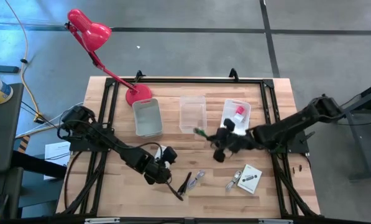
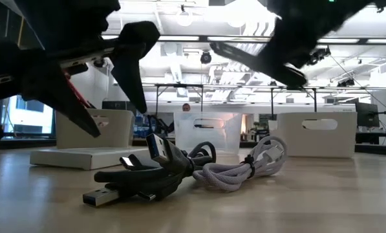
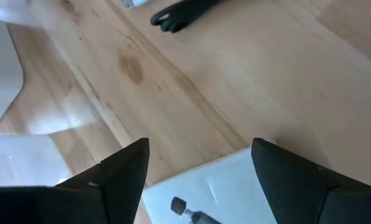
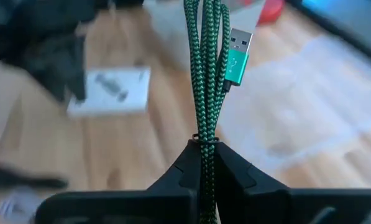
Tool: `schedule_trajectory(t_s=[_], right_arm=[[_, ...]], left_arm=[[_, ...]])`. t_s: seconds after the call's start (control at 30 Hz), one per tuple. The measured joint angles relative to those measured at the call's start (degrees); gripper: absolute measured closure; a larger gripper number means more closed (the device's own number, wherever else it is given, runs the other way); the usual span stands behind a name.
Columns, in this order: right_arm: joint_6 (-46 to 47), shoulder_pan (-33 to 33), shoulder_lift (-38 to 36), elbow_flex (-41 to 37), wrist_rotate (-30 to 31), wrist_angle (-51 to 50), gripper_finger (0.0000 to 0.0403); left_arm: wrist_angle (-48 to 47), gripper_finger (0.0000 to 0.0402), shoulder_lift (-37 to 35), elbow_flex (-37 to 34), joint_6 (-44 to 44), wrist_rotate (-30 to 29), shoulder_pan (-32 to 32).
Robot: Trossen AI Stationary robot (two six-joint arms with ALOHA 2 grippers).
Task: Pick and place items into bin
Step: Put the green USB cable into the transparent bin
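Note:
My left gripper (image 1: 165,163) is open low over a white card with dark print (image 3: 194,196) on the table's near left; its fingers hover above the card. My right gripper (image 1: 215,140), just near the middle bin (image 1: 192,113), is shut on a green braided cable (image 4: 205,74) with a green USB plug (image 4: 237,57). A black cable (image 1: 184,183) and a grey cable (image 1: 199,177) lie coiled near the near edge, also seen as the black cable (image 2: 147,176) and grey cable (image 2: 244,167) in the low view. A second white card (image 1: 250,178) lies to their right. My right gripper pinches the green cable's bundled strands (image 4: 205,142) between its two fingers. The strands run on past the fingertips, with the plug at the free end. In the high view the cable (image 1: 201,132) sticks out from the gripper toward the left, lifted clear of the table.
Three open bins stand in a row at the far side: a grey one (image 1: 146,117), the clear middle one, and a white one (image 1: 237,112) with a pink thing inside. A red desk lamp (image 1: 89,34) rises at the far left. A small pale bit (image 1: 233,181) lies beside the second card.

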Motion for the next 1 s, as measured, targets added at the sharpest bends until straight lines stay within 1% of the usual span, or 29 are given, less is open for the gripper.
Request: schedule_trajectory(t_s=[0.07,0.17,0.27,0.47,0.57,0.77,0.87,1.0], right_arm=[[-1.8,-2.81,-1.13,0.02,-0.68,2.26,0.039],[-3.37,-7.33,-1.53,0.02,-2.13,5.26,0.0374],[-3.82,-12.14,-1.01,0.0,-5.28,8.94,0.0366],[-4.43,-20.47,2.82,0.02,-12.66,18.41,0.039],[-3.51,-23.73,5.76,0.02,-15.7,22.32,0.0389],[-0.1,-28.35,12.27,0.02,-18.49,28.55,0.0362],[1.22,-29.59,15.45,0.14,-19.65,32.26,0.0369],[1.87,-30.2,19.78,4.07,-19.72,31.18,0.0389]], left_arm=[[1.06,0.0131,-0.19,0.04,-0.01,-0.97,-0.03],[0.88,0.0131,-0.73,-0.03,0.04,-1.56,-0.33],[1.27,0.0131,-1.08,0.0,0.1,-1.83,-0.35],[1.19,0.0131,-2.25,-0.01,0.36,-2.72,-0.56],[1.01,0.0131,-2.26,-0.02,0.62,-3.94,-1.18],[0.34,0.013,-2.26,-0.02,0.38,-4.43,-1.54],[0.0,0.013,-2.26,-0.02,0.24,-5.07,-1.5],[-0.17,0.013,-2.26,-0.02,0.23,-5.21,-1.49]])
